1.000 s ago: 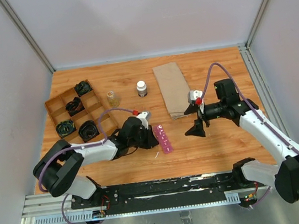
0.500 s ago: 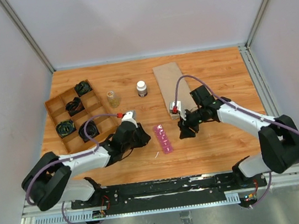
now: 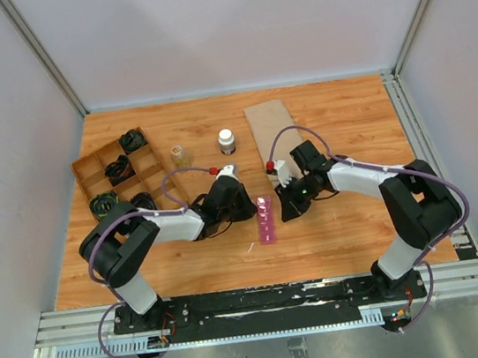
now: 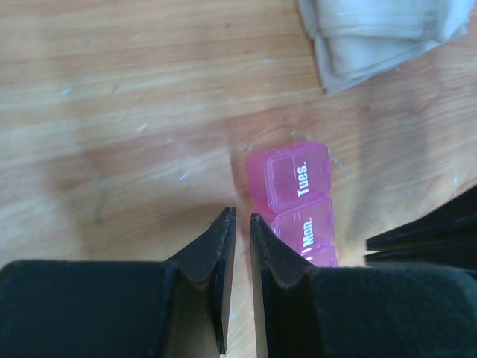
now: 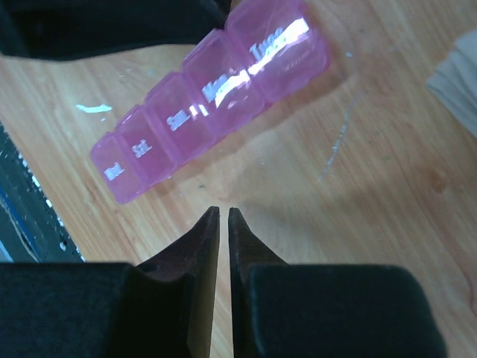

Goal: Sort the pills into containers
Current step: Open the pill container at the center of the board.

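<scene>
The containers (image 3: 265, 219) are a magenta-pink strip of small lidded compartments lying on the wooden table between my two grippers. Every lid I can see is down. In the left wrist view the "Tues." and "Mon." compartments of the containers (image 4: 298, 198) lie just right of my left gripper (image 4: 242, 216), which is shut and empty. From above, the left gripper (image 3: 247, 206) sits at the strip's left side. My right gripper (image 3: 286, 211) is at its right side. The right wrist view shows the containers (image 5: 209, 112) just beyond the right gripper (image 5: 223, 211), shut with nothing held. No pills are in view.
A brown divided wooden tray (image 3: 86, 169) with black items stands at the left. Behind the strip are a small clear cup (image 3: 181, 157) and a white-capped bottle (image 3: 226, 141). A folded beige cloth (image 3: 273, 138) lies at the back right; its corner (image 4: 373, 30) shows in the left wrist view.
My right gripper swung left to the strip's right side and shut. My left gripper, shut throughout, drew back and then returned to the strip's left edge. The strip shifted slightly.
</scene>
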Controlling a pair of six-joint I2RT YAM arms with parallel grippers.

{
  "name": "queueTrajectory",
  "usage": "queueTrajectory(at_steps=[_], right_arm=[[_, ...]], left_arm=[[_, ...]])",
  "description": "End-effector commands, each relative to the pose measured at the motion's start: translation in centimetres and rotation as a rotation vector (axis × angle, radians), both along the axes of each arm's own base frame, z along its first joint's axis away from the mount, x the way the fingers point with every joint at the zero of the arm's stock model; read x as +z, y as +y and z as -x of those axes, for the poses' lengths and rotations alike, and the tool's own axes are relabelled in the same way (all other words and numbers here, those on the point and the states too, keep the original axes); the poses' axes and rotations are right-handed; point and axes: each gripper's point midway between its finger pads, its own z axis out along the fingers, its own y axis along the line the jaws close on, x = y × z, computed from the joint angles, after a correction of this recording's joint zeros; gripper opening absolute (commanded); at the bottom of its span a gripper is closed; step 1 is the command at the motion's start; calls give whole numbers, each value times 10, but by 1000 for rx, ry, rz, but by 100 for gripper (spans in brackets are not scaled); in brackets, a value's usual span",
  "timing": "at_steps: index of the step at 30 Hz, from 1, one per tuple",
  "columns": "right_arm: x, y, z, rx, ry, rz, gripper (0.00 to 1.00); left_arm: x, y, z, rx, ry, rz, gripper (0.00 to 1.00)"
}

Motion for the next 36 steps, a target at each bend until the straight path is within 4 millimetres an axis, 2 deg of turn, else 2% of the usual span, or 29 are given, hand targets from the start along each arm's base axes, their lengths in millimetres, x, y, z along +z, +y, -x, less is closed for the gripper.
queueTrajectory(at_steps=[1,3,5,7,9,10,12,16,19,21,22,24,25,28,32,36], right_arm=[[2,0,-26,-169,-10,68,12],[7,-6,-32,-196,-29,69,14],[20,-15,-43,-231,-58,46,14],[40,-27,-56,-255,-104,-5,14],[69,-35,-60,-229,-165,-85,17],[83,-35,-56,-181,-197,-139,20],[110,-32,-41,-52,-272,-222,35],[140,-29,-18,141,-492,-307,54],[146,-26,4,289,-617,-374,74],[151,-21,28,427,-688,-466,93],[157,-19,45,521,-744,-533,99],[164,-18,74,696,-871,-636,99],[169,-17,79,733,-901,-666,99],[171,-14,67,779,-897,-634,99],[159,-19,59,865,-832,-547,99],[147,-22,70,852,-773,-561,99]], left_arm=[[8,-34,-10,-100,-17,67,18],[9,-49,-12,-149,-17,97,18],[6,-61,-13,-199,-8,116,18],[9,-72,-12,-250,-10,135,18],[16,-76,-13,-281,-36,140,18],[21,-74,-14,-283,-61,134,18],[36,-67,-18,-274,-125,121,19],[79,-45,-13,-269,-278,118,20],[115,-23,3,-274,-389,142,27],[125,-9,17,-279,-430,162,38],[129,-2,25,-277,-446,177,46],[135,11,41,-285,-486,223,63],[137,16,50,-295,-512,252,72],[148,29,74,-326,-618,350,88],[154,43,89,-336,-727,382,90],[157,37,92,-355,-848,266,91]])
